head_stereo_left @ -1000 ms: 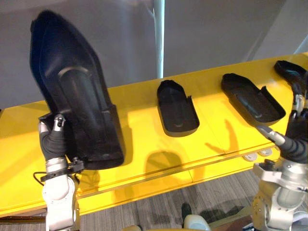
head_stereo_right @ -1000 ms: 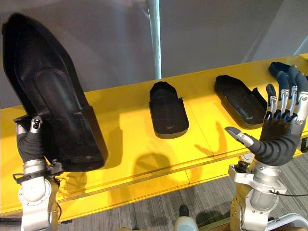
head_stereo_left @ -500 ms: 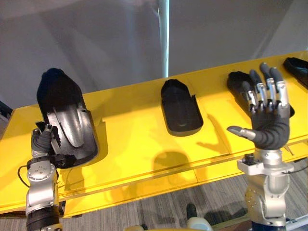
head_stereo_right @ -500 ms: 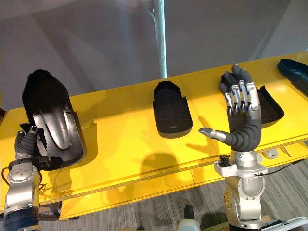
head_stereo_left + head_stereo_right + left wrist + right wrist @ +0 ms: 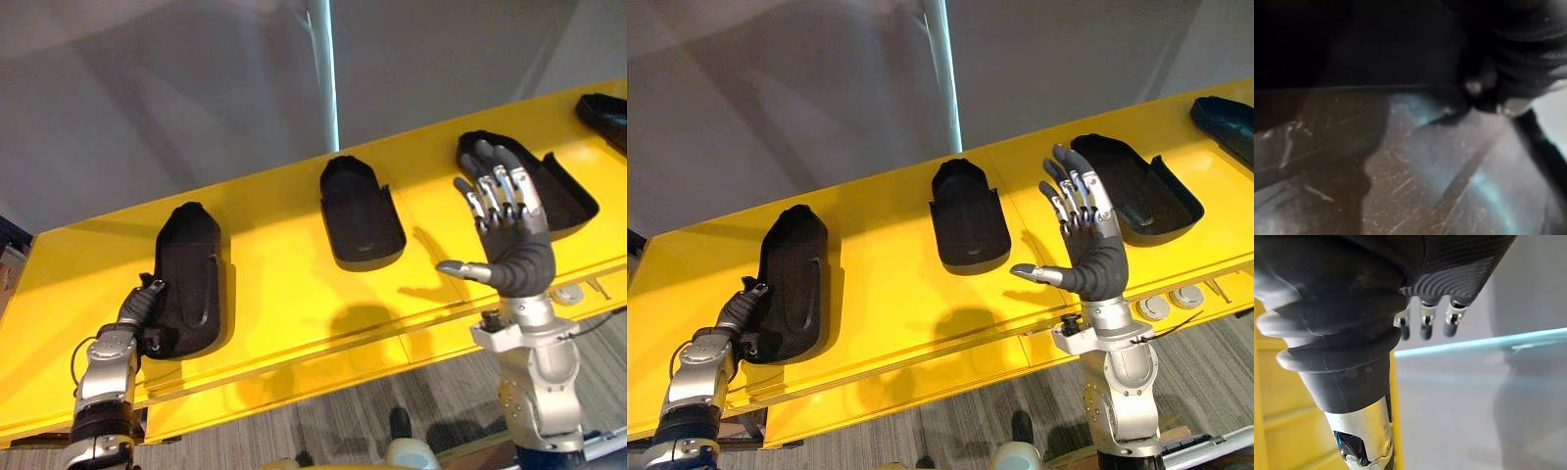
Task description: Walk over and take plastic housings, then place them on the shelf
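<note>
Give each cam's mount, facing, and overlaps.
Left eye view: head, looking down at the yellow shelf with black housings; left hand at the left housing, right hand raised open.
Right eye view: head, same scene and hands, slightly offset.
Left wrist view: left wrist, very close to a dark surface.
Right wrist view: right wrist, facing a grey wall; cover and fingertips show.
Shared: both eye views show shelf, housings, hands.

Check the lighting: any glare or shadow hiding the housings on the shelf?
Left eye view: yellow shelf brightly lit, no glare on the middle housing or left housing. Left wrist view: dim, mostly shadow. Right wrist view: right robot hand dark against a grey wall.
</note>
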